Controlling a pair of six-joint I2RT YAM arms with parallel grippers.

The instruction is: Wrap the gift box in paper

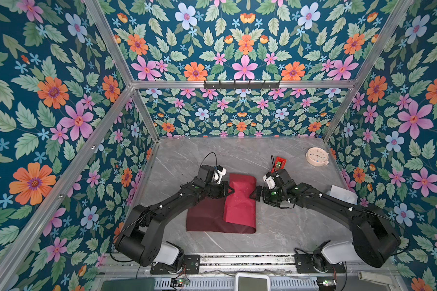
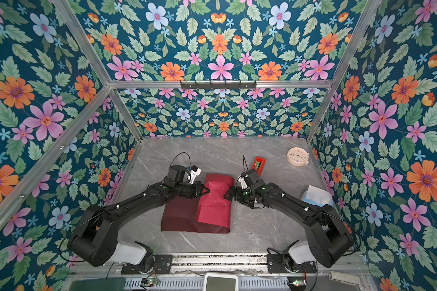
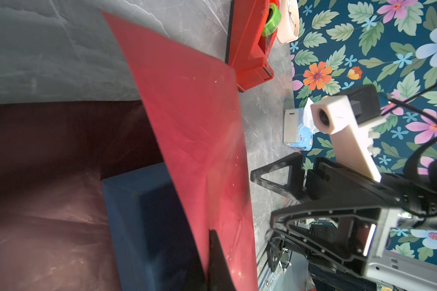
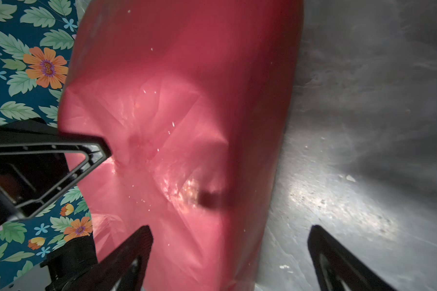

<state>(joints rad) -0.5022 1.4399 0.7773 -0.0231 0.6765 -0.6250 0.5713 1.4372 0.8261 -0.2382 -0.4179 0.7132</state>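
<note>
**Left gripper** (image 1: 231, 190) clenched on the free edge of the paper (image 1: 240, 201). It holds the glossy red flap raised and drawn across the gift box (image 3: 141, 214). In both top views the pinch puts a notch in the flap's edge.

The box sits just below and beside this gripper's closed tips. It is hidden under the flap in the top views and shows only in the left wrist view. The dull maroon part of the sheet lies flat on the table (image 1: 288, 226), under the left gripper and back toward its arm. The hold probably keeps the springy flap from falling back off the box.

**Right gripper** (image 1: 256, 192) faces the left one across the flap, spread wide and empty. In the right wrist view one finger is over the rounded fold and the other over bare table. This placement looks suited to pressing or creasing that fold against the box's side.

**Tape dispenser** (image 1: 278, 164) stands just behind the right gripper, near enough to reach for sealing. No seam is taped yet.
</note>
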